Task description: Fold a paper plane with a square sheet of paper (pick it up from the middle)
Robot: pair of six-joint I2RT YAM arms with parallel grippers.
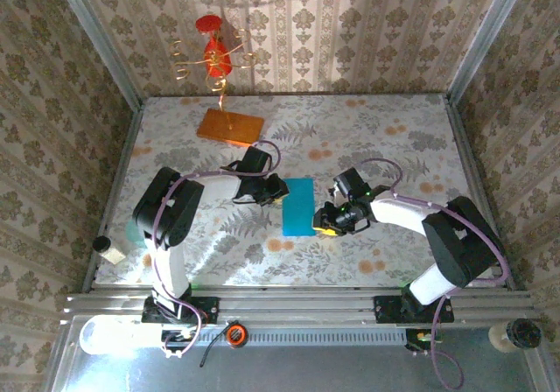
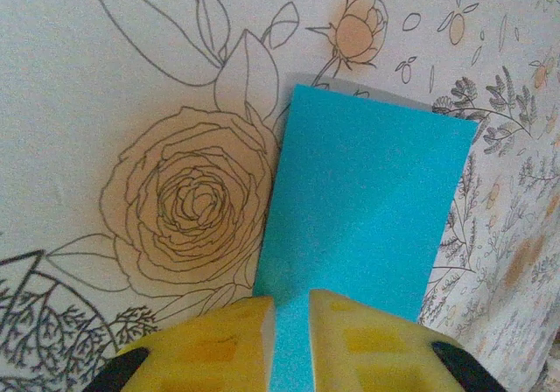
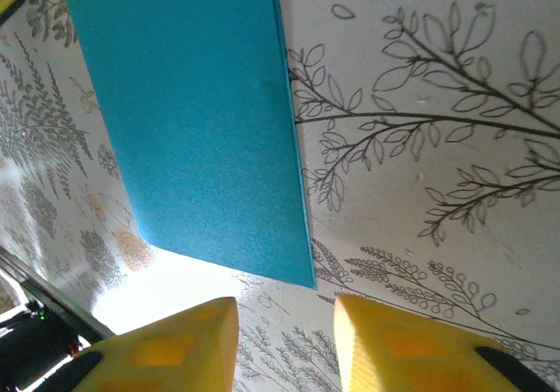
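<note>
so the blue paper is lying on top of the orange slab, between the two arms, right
Not quite. The blue paper does lie between the two arms, but flat on the flowered table cover, not on the orange slab, which sits apart from it, nearer the back wall. The top external view shows this.

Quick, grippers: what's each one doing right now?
Left gripper: fingers nearly together over the paper sheet's edge; a grip cannot be told.
Right gripper: open, holding nothing, beside the sheet.
</note>
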